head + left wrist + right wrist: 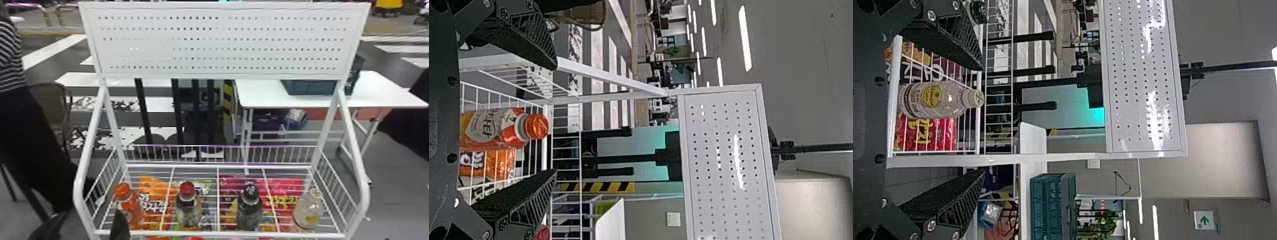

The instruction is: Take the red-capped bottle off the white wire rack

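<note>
Red, we have bright red on the cap [187, 188] of the bottle [188, 209] in the white wire rack [166, 233]! At the rack's left end we get an orange bottle [132, 207] with an orange cap; at its right end, cream tops the pale bottle [308, 209]. Above the rack, we see dotted rows across the white panel [220, 44]; behind it, yellow-and-black stripes on a strip [228, 95], teal on the crate [309, 87]!

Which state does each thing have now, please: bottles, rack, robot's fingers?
Red-capped bottle: capped, upright, on the rack
Orange-capped bottle: capped, upright
Black-capped bottle: capped, upright
Pale-capped bottle: capped, upright
White wire rack: standing, loaded
Left fingers: open
Right fingers: open
</note>
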`<state>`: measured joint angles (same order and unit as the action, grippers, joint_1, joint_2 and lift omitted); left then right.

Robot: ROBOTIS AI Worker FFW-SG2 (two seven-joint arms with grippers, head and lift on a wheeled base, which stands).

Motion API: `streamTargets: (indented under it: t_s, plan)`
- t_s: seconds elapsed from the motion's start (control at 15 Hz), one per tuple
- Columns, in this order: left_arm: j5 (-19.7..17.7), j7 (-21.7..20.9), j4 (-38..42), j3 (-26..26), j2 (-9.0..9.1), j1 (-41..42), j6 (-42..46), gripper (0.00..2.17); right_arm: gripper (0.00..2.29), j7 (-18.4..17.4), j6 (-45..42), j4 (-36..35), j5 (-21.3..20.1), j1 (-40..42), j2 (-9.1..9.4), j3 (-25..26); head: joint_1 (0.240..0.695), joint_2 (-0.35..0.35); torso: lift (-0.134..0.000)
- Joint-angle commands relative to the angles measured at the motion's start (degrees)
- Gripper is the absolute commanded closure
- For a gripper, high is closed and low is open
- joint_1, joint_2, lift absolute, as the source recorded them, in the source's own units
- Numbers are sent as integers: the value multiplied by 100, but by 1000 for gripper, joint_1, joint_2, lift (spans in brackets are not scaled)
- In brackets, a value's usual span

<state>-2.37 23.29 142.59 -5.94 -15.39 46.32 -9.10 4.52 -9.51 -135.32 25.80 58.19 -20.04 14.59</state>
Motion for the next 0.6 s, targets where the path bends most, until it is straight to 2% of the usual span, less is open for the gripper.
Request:
streamTargets:
  t_s: [0.0, 0.53]
  plan:
    - [0, 17, -12, -13, 1, -9, 0, 161, 154, -13, -2, -3, -5, -1, 0, 9, 499, 0, 0]
    - [53, 70, -21, -48, 1, -17, 18, 161, 154, -74, -2, 32, -22, -9, 18, 9, 499, 0, 0]
